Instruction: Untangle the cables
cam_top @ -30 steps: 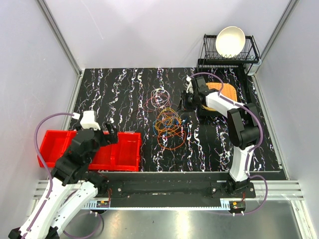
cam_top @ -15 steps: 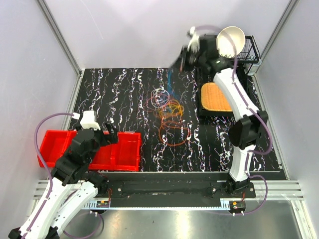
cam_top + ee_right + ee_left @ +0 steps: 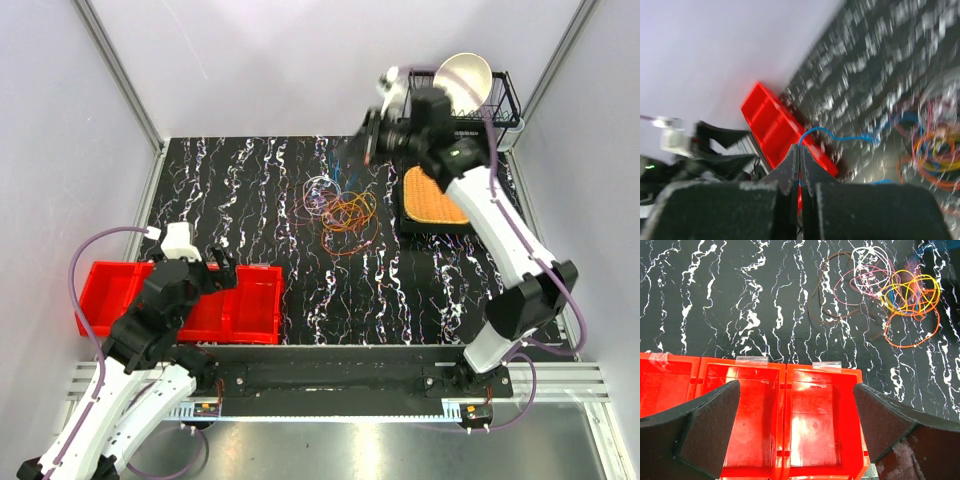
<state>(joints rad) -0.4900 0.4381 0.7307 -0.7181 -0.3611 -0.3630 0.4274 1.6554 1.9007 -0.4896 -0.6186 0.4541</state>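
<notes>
The cables (image 3: 345, 210) lie as a tangle of thin orange, yellow, pink and white loops on the black marbled table, at centre back. They also show in the left wrist view (image 3: 910, 292), with a brown loop (image 3: 825, 295) to their left. My right gripper (image 3: 368, 135) is raised high above the back of the table. Its jaws (image 3: 800, 150) are shut on a thin blue cable (image 3: 840, 137) that runs down to the tangle (image 3: 935, 155). My left gripper (image 3: 797, 390) is open and empty above the red bins (image 3: 785, 372).
The red bins (image 3: 250, 318) stand at the front left of the table. An orange woven mat (image 3: 435, 195) lies at the back right. Behind it stands a black dish rack (image 3: 505, 100) holding a white bowl (image 3: 462, 80). Grey walls enclose the table.
My right gripper has risen from table level beside the tangle to high above the back, drawing the blue cable up. The tangle has shifted towards the back and bunched together. The left arm is still.
</notes>
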